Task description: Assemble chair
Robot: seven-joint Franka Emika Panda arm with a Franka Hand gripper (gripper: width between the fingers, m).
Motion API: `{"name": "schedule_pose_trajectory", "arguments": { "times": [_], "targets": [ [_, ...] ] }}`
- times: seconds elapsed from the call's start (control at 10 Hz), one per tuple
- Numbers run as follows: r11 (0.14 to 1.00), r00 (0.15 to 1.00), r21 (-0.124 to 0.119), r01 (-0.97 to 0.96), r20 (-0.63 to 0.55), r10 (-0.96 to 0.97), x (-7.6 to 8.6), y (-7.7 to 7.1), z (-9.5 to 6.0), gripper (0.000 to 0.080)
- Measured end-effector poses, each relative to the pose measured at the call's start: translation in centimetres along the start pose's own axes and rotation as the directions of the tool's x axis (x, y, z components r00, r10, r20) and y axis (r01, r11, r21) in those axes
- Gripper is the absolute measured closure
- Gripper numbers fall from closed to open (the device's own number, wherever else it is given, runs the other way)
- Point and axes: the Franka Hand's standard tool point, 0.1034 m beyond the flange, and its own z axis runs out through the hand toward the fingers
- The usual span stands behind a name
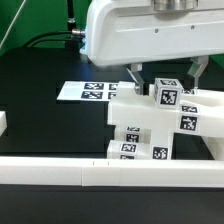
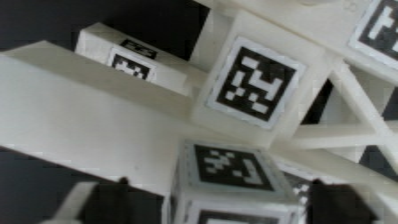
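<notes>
The white chair parts stand joined in a cluster [image 1: 148,128] at the exterior view's right, with tags on several faces. A cube-ended peg [image 1: 166,96] sticks up from the top of it. My gripper [image 1: 163,86] hangs straight over that peg, one finger on each side of the cube. In the wrist view the tagged cube [image 2: 231,165] fills the space between the dark fingers [image 2: 111,200], and a thin gap shows on one side. The jaws are open around the cube. Beyond it lie a large tagged block [image 2: 263,80] and a smaller one [image 2: 128,55].
The marker board [image 1: 88,91] lies flat on the black table behind the chair, toward the exterior view's left. A long white border rail [image 1: 60,172] runs along the front edge. A small white piece [image 1: 3,122] shows at the far left edge.
</notes>
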Motion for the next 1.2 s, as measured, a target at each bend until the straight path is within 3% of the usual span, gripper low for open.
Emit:
{"name": "schedule_pose_trajectory", "arguments": {
  "times": [0.1, 0.2, 0.6, 0.8, 1.2],
  "targets": [
    [1.000, 1.000, 0.000, -0.009, 0.000, 0.009, 0.01, -0.01, 0.00, 0.0408],
    [1.000, 1.000, 0.000, -0.024, 0.000, 0.024, 0.01, 0.00, 0.00, 0.0515],
    [0.975, 0.975, 0.006, -0.222, -0.002, 0.222, 0.03, -0.07, -0.01, 0.0515],
    [0.877, 0.877, 0.030, -0.479, -0.017, 0.479, -0.06, -0.15, 0.06, 0.0515],
    [0.655, 0.655, 0.053, -0.754, -0.020, 0.755, 0.12, -0.52, 0.02, 0.0515]
  ]
}}
